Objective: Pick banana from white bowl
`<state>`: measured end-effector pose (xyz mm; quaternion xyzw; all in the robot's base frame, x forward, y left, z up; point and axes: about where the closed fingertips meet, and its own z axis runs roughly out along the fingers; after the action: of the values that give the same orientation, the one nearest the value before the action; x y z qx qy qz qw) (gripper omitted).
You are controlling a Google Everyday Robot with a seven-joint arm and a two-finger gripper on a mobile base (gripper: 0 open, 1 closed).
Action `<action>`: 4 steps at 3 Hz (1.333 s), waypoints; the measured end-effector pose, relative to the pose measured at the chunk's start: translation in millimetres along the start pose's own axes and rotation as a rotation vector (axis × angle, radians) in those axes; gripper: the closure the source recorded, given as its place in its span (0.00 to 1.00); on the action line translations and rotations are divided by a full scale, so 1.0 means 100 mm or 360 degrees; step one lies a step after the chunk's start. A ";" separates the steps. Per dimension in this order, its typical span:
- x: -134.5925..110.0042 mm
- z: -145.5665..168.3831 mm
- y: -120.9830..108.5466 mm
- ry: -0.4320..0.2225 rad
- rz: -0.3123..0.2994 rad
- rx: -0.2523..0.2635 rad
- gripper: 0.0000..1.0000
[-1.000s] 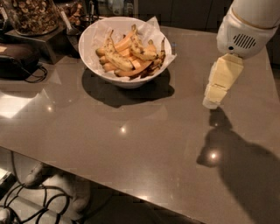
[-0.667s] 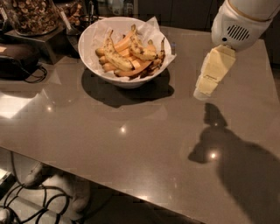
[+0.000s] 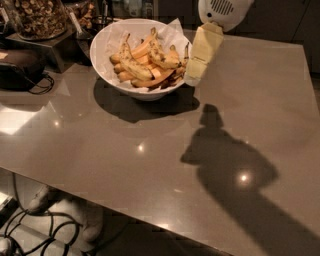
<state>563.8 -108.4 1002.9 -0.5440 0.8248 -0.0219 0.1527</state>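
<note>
The white bowl (image 3: 114,81) stands on the table at the back left, lined with crumpled white paper that sticks out over its rim. It holds several bananas and smaller orange-yellow pieces. A freckled yellow banana (image 3: 132,65) lies curved in the left middle of the pile; another freckled one lies to its right. My gripper (image 3: 194,75), pale yellow under a white wrist (image 3: 222,11), hangs just outside the bowl's right rim, its tip above the rim. It holds nothing that I can see.
A jar of nuts (image 3: 37,17) sits on a metal stand (image 3: 47,49) at the back left. A black device with a cable (image 3: 17,67) lies beside it. The brown table (image 3: 150,160) stretches right and forward. Cables (image 3: 45,230) lie on the floor below its front edge.
My gripper has moved left and farther back, from over the open table on the right to the bowl's right rim. The bowl and bananas have not moved.
</note>
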 end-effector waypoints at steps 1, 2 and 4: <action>-0.15 -0.01 -0.03 -0.0049 -0.0023 0.0027 0.00; -0.31 0.01 -0.12 -0.0137 0.0041 0.0011 0.00; -0.82 0.03 -0.40 -0.0232 0.0124 -0.0024 0.09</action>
<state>629.5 -49.8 1027.0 -0.5128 0.8322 0.0299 0.2089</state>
